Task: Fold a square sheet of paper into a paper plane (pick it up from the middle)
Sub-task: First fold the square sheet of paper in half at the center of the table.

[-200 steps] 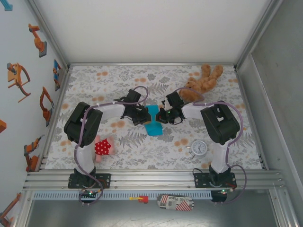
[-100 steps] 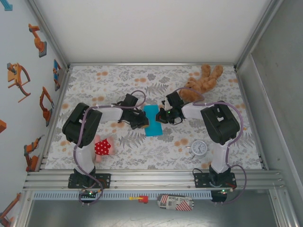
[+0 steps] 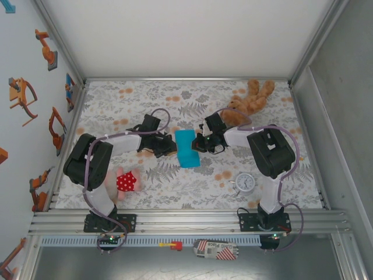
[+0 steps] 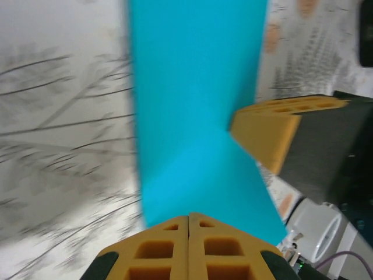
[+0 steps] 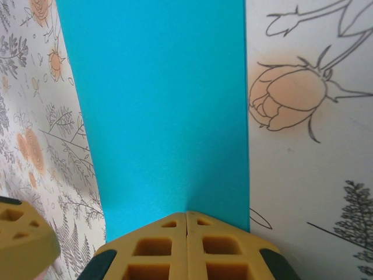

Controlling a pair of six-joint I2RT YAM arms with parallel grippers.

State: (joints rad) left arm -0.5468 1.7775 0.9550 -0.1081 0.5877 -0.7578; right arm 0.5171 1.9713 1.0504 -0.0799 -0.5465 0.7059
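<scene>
Tabletop (image 3: 145, 99): floral-patterned, both arms reaching over it
Sheet of paper (image 3: 186, 149): turquoise, a narrow rectangle, mid-tabletop between the pincers
Left pincer (image 4: 188, 221): fingers pinched together on the sheet's left edge
Right pincer (image 5: 186, 217): fingers pinched on its right edge

Floral-print table (image 3: 145, 99) inside white and grey walls (image 3: 186, 35).

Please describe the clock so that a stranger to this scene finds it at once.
On the floral table, look near the right arm's base. The clock lies just left of its white post: the only round white dial, unlike the brown teddy bear at the far edge.
</scene>
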